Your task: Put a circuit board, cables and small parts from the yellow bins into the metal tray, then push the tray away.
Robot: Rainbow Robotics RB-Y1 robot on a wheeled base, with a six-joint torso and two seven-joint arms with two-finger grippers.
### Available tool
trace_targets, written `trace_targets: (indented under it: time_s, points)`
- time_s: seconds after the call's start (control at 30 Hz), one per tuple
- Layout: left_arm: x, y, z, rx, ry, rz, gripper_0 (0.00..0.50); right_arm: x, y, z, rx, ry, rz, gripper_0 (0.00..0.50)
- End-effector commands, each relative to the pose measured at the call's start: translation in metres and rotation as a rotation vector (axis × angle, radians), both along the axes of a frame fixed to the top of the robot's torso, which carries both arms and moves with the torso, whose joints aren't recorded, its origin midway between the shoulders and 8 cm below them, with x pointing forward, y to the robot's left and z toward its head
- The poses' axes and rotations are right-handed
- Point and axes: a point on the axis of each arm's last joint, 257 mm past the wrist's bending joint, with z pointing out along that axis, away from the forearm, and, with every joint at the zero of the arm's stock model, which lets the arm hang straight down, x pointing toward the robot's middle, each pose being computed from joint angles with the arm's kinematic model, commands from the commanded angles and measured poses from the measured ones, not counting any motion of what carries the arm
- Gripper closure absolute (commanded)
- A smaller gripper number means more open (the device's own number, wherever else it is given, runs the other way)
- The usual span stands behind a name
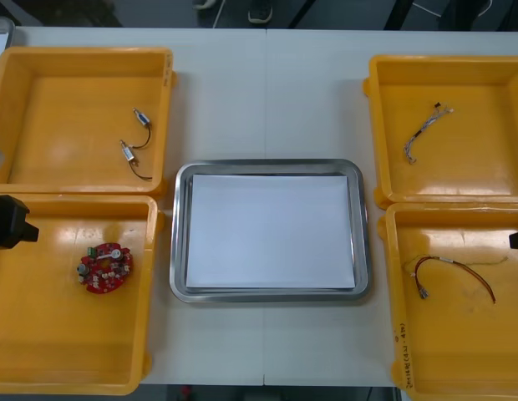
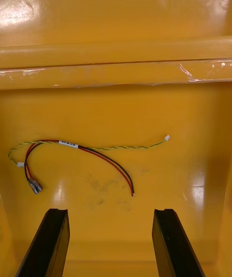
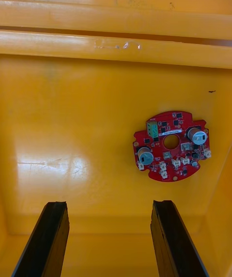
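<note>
Looking down at the bench (image 1: pixel 267 100): metal tray (image 1: pixel 180 242) sits dead centre, white inside. I've got four yellow bins around it.

- 10 o'clock bin (image 1: pixel 42 109): two small metal parts (image 1: pixel 134 149) with short leads, lying close together.
- 8 o'clock bin (image 1: pixel 50 334): round red circuit board (image 1: pixel 105 267), flat on the floor, apart from the walls.
- 2 o'clock bin (image 1: pixel 476 159): pale twisted cable (image 1: pixel 423 131).
- 4 o'clock bin (image 1: pixel 459 351): red and yellow cable (image 1: pixel 454 274), loosely spread, near the wall facing the tray.

Left jaws hang at 9 o'clock, over the 8 o'clock bin, about midway between its side walls. My left wrist view has them standing apart, with the board on the bin floor beyond the fingertips (image 3: pixel 57 209), clear of both.

Right jaws sit at 3 o'clock, over the 4 o'clock bin, about midway between its side walls. They are also apart, and the red and yellow cable lies on the floor just past the tips, not touching them.
</note>
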Motion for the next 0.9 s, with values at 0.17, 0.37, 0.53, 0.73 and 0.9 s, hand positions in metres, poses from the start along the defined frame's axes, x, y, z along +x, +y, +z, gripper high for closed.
trace_targets:
  time_s: [0.17, 0.37, 0.53, 0.73, 0.9]
  points:
    - [-0.015, 0.010, -0.009, 0.051, 0.044, -0.051, 0.000, -0.005, -0.013, 0.013, -0.032, -0.020, -0.029, 0.000]
    - [-0.013, 0.011, -0.014, 0.078, 0.061, -0.052, 0.000, -0.002, -0.012, 0.022, -0.048, -0.047, -0.020, 0.000]
    - [-0.012, 0.008, -0.016, 0.082, 0.064, -0.050, 0.000, -0.009, -0.012, 0.014, -0.052, -0.024, -0.017, 0.000]
    - [-0.003, 0.002, -0.018, 0.083, 0.033, -0.058, 0.000, -0.019, -0.013, 0.003, -0.049, 0.006, -0.011, 0.000]
    - [0.008, -0.004, -0.026, 0.096, -0.002, -0.063, 0.000, -0.024, -0.011, -0.002, -0.053, 0.020, 0.012, 0.000]
